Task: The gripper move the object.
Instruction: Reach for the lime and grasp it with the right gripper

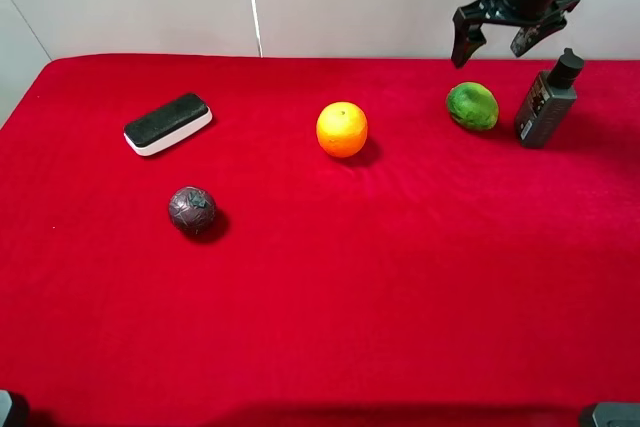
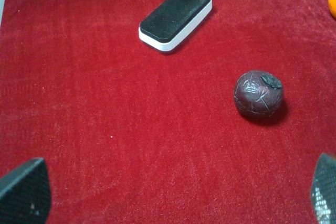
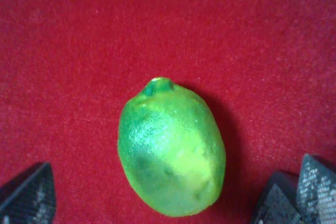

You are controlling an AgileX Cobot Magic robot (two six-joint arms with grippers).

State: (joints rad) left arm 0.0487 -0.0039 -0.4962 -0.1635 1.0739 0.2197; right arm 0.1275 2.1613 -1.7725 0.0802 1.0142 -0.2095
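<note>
The green fruit (image 1: 472,106) lies on the red cloth at the back right, and fills the middle of the right wrist view (image 3: 171,149). My right gripper (image 1: 497,47) hangs open just above and behind it, empty, its fingertips (image 3: 26,195) wide apart on either side of the fruit without touching it. My left gripper (image 2: 173,195) is open and empty; only its two fingertips (image 2: 23,190) show in the left wrist view, above the cloth near the dark ball. It is out of the exterior high view.
A dark grey bottle (image 1: 546,102) stands just right of the green fruit. An orange (image 1: 342,129) lies mid-table. A dark purplish-brown ball (image 1: 192,210) (image 2: 258,94) and a black-and-white eraser (image 1: 167,123) (image 2: 176,17) lie on the left. The red cloth (image 1: 400,277) covers the table.
</note>
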